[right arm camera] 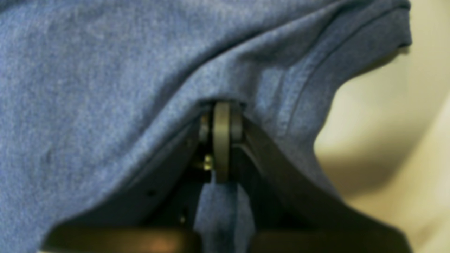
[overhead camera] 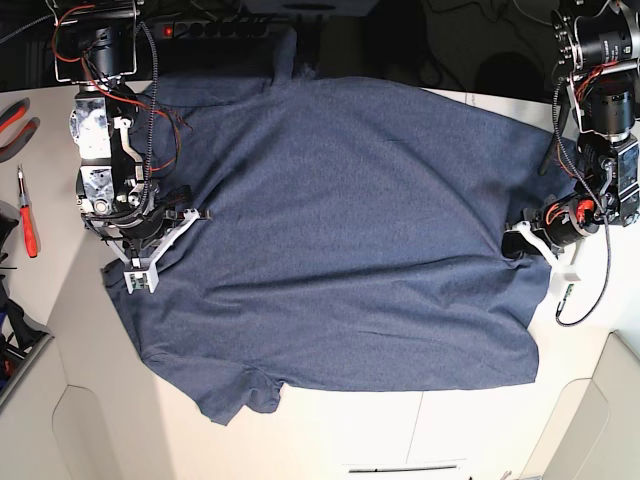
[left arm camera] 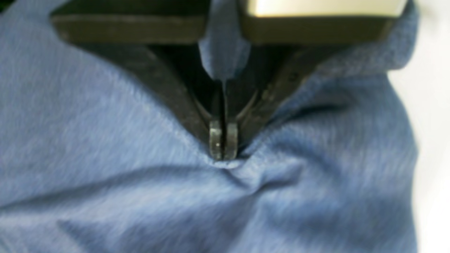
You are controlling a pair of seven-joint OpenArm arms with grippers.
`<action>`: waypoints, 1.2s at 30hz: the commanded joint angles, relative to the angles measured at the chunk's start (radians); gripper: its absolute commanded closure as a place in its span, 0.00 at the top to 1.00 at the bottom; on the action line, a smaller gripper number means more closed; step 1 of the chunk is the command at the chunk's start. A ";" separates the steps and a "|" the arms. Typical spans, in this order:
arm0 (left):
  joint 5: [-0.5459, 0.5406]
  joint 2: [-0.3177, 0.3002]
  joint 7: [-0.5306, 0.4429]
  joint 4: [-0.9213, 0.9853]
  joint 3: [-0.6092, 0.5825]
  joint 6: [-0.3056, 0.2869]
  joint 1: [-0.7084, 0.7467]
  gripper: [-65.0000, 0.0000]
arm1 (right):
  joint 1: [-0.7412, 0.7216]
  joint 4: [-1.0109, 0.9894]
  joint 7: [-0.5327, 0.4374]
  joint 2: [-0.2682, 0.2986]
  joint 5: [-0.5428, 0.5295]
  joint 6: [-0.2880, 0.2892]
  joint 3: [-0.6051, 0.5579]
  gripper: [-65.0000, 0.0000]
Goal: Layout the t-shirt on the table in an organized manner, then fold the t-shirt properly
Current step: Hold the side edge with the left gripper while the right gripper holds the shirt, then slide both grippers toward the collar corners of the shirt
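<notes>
The navy-blue t-shirt (overhead camera: pixel 350 220) lies spread over most of the off-white table (overhead camera: pixel 420 425), plain side up, with a sleeve (overhead camera: pixel 235 395) at the front left. My right gripper (overhead camera: pixel 140 272) is at the shirt's left edge, shut on a pinch of fabric. In the right wrist view its fingertips (right arm camera: pixel 221 116) clamp the blue cloth (right arm camera: pixel 88 88), which drapes over them. My left gripper (overhead camera: pixel 520 238) is at the shirt's right edge. In the left wrist view its tips (left arm camera: pixel 223 144) are shut on a gathered fold of the shirt (left arm camera: pixel 105 123).
Red-handled pliers (overhead camera: pixel 12 115) and a red screwdriver (overhead camera: pixel 28 215) lie at the table's far left. Bare tabletop shows in front of the shirt and at the right (overhead camera: pixel 590 330), near the table's notched front corners.
</notes>
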State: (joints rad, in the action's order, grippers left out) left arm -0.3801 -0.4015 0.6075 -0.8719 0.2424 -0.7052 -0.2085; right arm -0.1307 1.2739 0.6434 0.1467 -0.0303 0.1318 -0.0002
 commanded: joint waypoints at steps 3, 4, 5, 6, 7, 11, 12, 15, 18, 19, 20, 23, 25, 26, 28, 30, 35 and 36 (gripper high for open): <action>0.093 -0.011 -0.030 0.051 -0.074 0.048 -0.042 0.00 | -0.010 0.005 0.005 0.002 -0.004 0.006 0.000 0.00; 0.113 -0.011 -0.051 0.067 -0.099 0.074 -0.055 0.00 | -0.010 0.005 -0.003 0.002 -0.004 0.006 0.000 0.00; 0.129 -0.011 -0.070 0.080 -0.124 0.099 -0.069 0.00 | -0.010 0.005 -0.016 0.002 -0.004 0.006 0.000 0.00; 0.141 -0.011 -0.081 0.089 -0.146 0.124 -0.083 0.00 | -0.010 0.005 -0.038 0.002 -0.004 0.006 0.000 0.00; 0.149 -0.011 -0.089 0.093 -0.166 0.145 -0.096 0.00 | -0.011 0.005 -0.066 0.002 -0.004 0.005 0.000 0.00; 0.169 -0.011 -0.089 0.093 -0.209 0.198 -0.138 0.00 | -0.034 0.000 -0.101 0.002 -0.004 0.003 0.000 0.00; 0.169 -0.011 -0.089 0.093 -0.209 0.197 -0.145 0.00 | -0.045 -0.005 -0.101 0.002 -0.004 0.003 0.000 0.00; 0.168 -0.011 -0.087 0.093 -0.209 0.196 -0.157 0.00 | -0.091 -0.037 -0.103 0.002 -0.003 0.003 0.000 0.00; 0.169 -0.011 -0.083 0.093 -0.209 0.196 -0.155 0.00 | -0.146 -0.091 -0.114 0.002 -0.004 0.003 0.000 0.00; 0.169 -0.011 -0.078 0.093 -0.209 0.196 -0.154 0.00 | -0.164 -0.113 -0.117 0.002 -0.004 0.003 0.000 0.00; 0.169 -0.011 -0.072 0.094 -0.209 0.197 -0.154 0.00 | -0.181 -0.131 -0.120 0.002 -0.004 0.003 0.000 0.00; 0.176 -0.012 -0.061 0.094 -0.209 0.197 -0.154 0.00 | -0.226 -0.186 -0.121 0.002 -0.004 0.003 0.000 0.00; 0.176 -0.014 -0.054 0.094 -0.209 0.197 -0.154 0.00 | -0.242 -0.206 -0.121 0.002 -0.004 0.003 0.000 0.00; 0.176 -0.015 -0.048 0.094 -0.209 0.199 -0.154 0.00 | -0.246 -0.208 -0.122 0.002 -0.003 0.003 0.000 0.00; 0.178 -0.018 -0.016 0.094 -0.209 0.229 -0.154 0.00 | -0.246 -0.208 -0.124 0.002 0.000 0.003 0.000 0.00; 0.202 -0.023 0.021 0.094 -0.209 0.257 -0.154 0.00 | -0.245 -0.208 -0.124 0.002 0.018 0.001 0.000 0.00; 0.225 -0.048 0.113 0.094 -0.209 0.275 -0.154 0.00 | -0.245 -0.208 -0.133 0.003 0.089 -0.081 0.000 0.00; 0.224 -0.054 0.134 0.094 -0.209 0.275 -0.154 0.00 | -0.246 -0.208 -0.136 0.003 0.101 -0.085 0.000 0.00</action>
State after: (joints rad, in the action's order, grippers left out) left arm -0.2104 -0.4412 0.6579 -0.7849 0.0338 -0.4561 -0.3660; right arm -0.3477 1.0538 0.5335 0.1448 0.0711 0.0547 -0.0021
